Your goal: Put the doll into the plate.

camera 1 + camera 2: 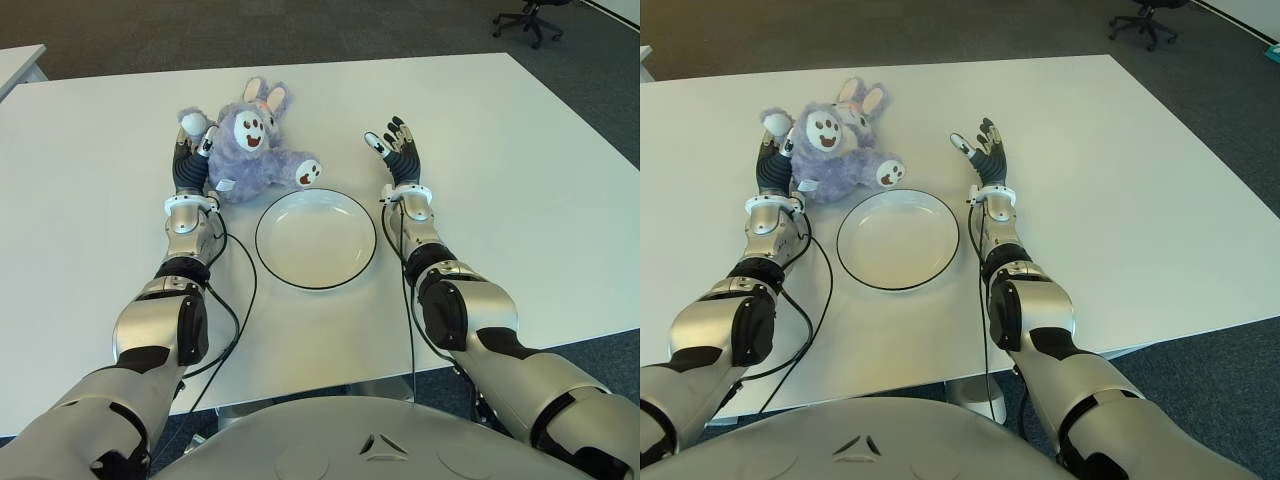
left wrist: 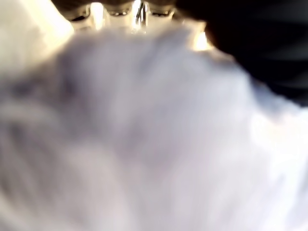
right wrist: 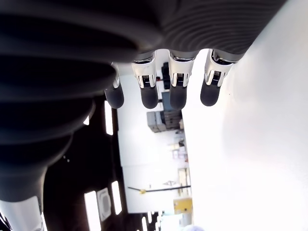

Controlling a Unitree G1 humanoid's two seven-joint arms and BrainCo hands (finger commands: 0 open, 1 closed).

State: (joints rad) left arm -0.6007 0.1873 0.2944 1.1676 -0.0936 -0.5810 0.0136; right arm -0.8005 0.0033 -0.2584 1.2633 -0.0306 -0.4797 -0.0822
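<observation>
The purple bunny doll (image 1: pixel 248 152) lies on the white table (image 1: pixel 520 180), just behind the empty white plate (image 1: pixel 316 239). The left robot hand (image 1: pixel 192 160) presses against its side, fingers hidden in fur. The right robot hand (image 1: pixel 398 148) hovers beside the plate, fingers spread, holding nothing.

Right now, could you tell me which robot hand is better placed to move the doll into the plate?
The left robot hand: it is already against the doll, beside the plate. The right robot hand is open, across the plate from the doll.
</observation>
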